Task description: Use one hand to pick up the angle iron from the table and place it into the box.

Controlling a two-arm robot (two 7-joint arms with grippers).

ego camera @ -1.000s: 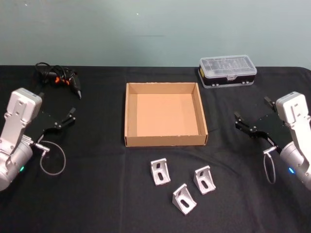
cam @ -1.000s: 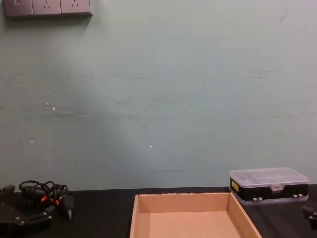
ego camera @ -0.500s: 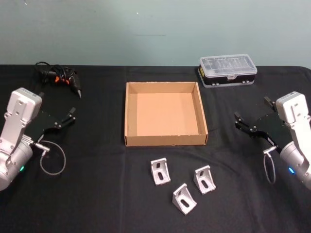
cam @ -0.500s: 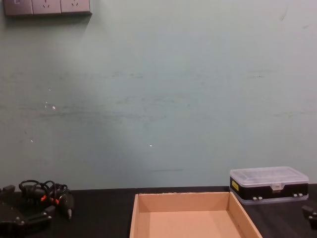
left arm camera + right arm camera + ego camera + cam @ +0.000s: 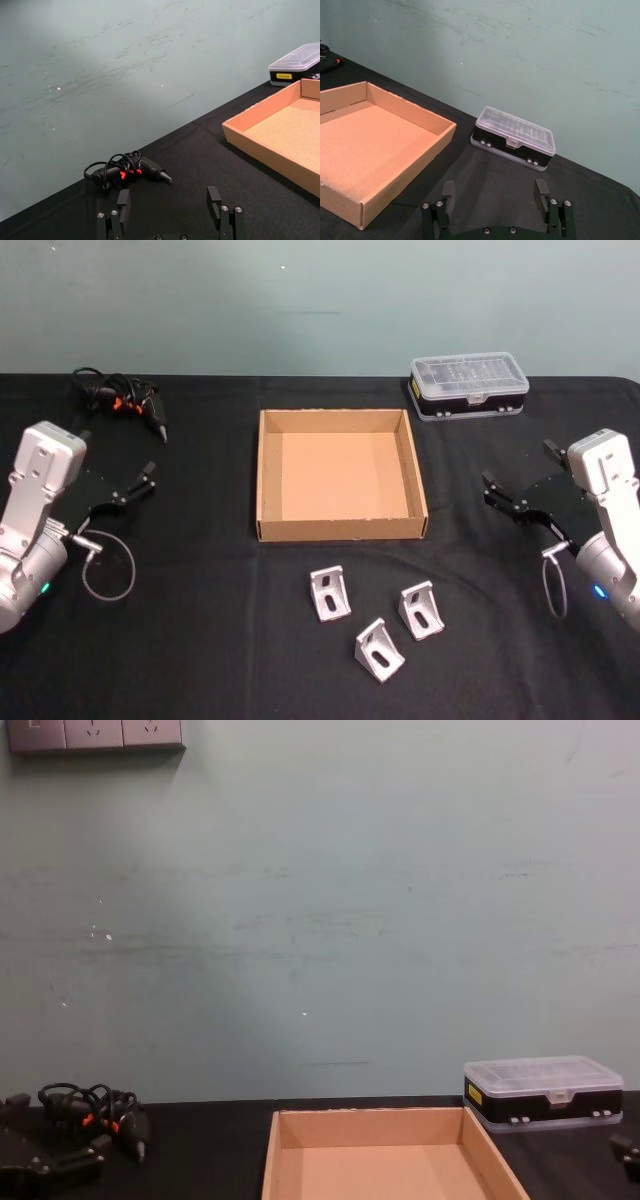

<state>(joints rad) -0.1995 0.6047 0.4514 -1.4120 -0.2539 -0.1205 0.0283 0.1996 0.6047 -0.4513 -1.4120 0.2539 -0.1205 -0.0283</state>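
Status: no change across the last second. Both arms hold their positions and no part has moved. The pick has not begun, and the task stands at its start.

Nearest the robot, three angle irons lie on the counter, all loose and apart from each other:
- middle iron, closest to the robot;
- right iron, just beyond it;
- left iron, nearest the box.

Beyond them, the left claw hovers at the counter's left side and the right claw at its right side. Both are spread wide and hold nothing. Each is well apart from the irons.

The box sits at the counter's centre, empty, with its front wall facing the irons. A bare strip of counter separates that wall from the left iron.

Clearance: bare counter lies between each claw and the irons, so either arm has an unobstructed approach. The right claw appears the shorter reach to the right iron. The carried part must clear the low front wall before it is lowered.

Farthest back, a case stands off the box's right rear corner and the cables lie at the far left. Both are outside the likely path.
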